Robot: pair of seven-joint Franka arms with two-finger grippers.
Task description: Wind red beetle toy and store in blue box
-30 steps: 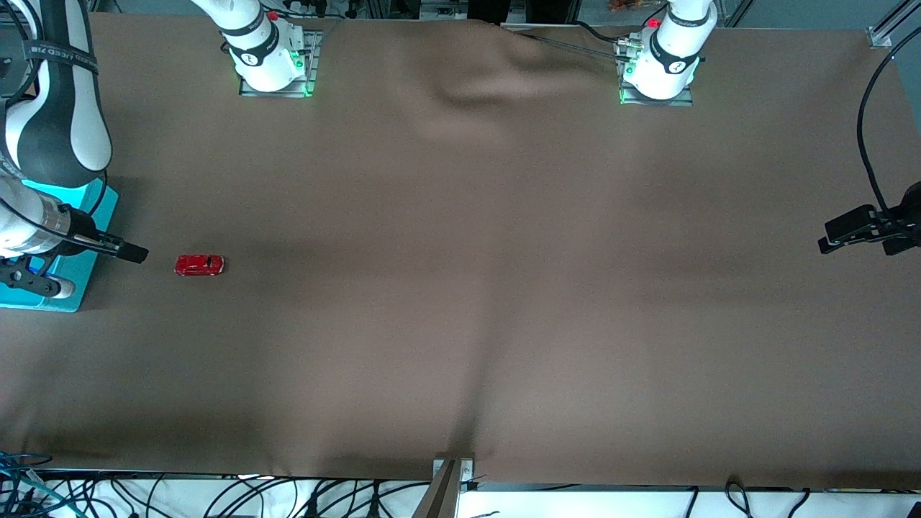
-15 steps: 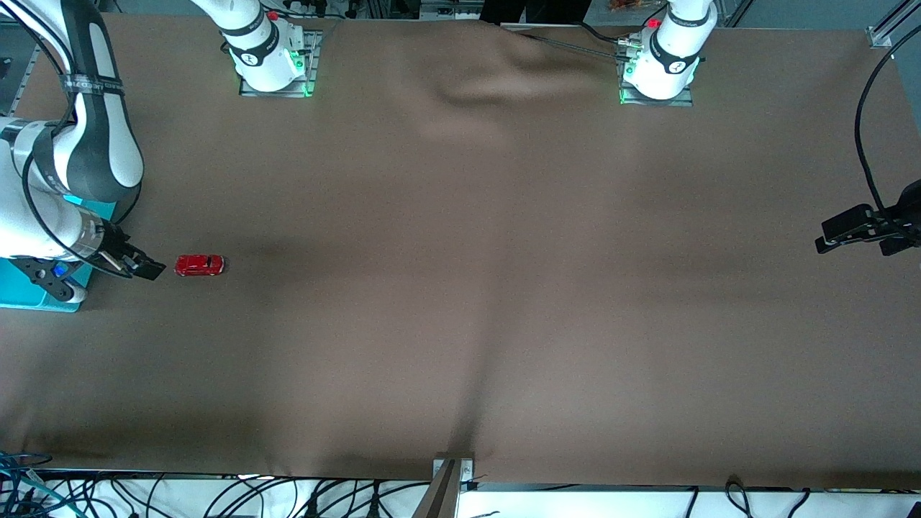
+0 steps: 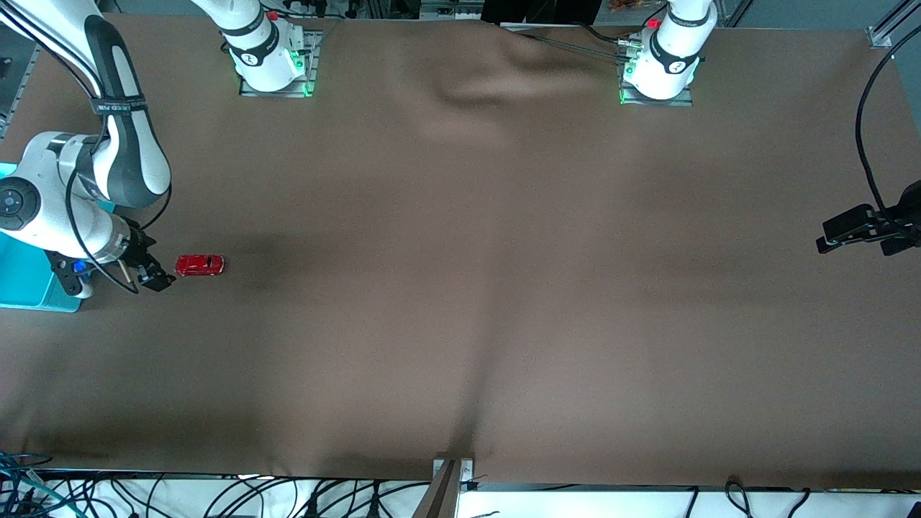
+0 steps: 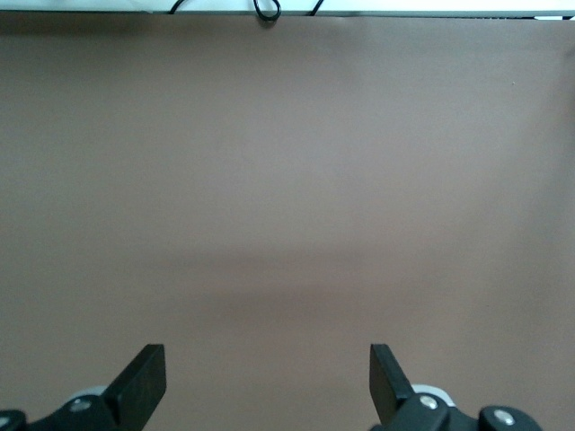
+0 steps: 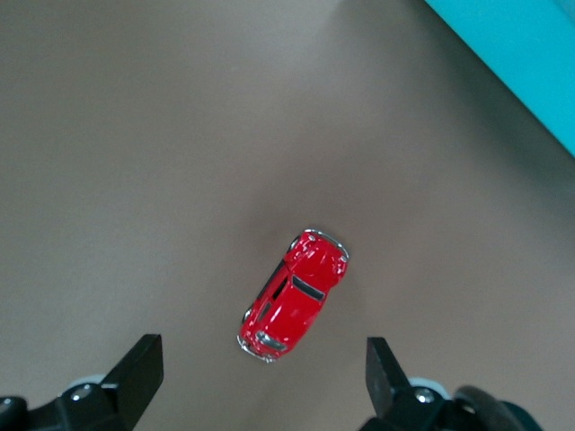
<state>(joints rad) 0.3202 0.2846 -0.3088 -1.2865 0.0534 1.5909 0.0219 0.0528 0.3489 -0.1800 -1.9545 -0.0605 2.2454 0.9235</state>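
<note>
The turquoise-blue shallow plastic box [image 3: 25,277] lies at the right arm's end of the brown-covered table [image 3: 460,288], partly under the right arm. The right end effector [image 3: 152,275] hangs released, fingers wide apart, just beside the small glossy red beetle-shaped toy car [image 3: 199,265], which sits on the table apart from the box. The left end effector [image 3: 856,232] waits released over bare cloth at the left arm's end, well apart from the car.

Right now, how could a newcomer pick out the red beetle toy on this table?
Look at the right arm's end of the brown table, where the blue box sits. The red beetle toy stands beside it, by the open right gripper: tiny, glossy, rounded.
</note>
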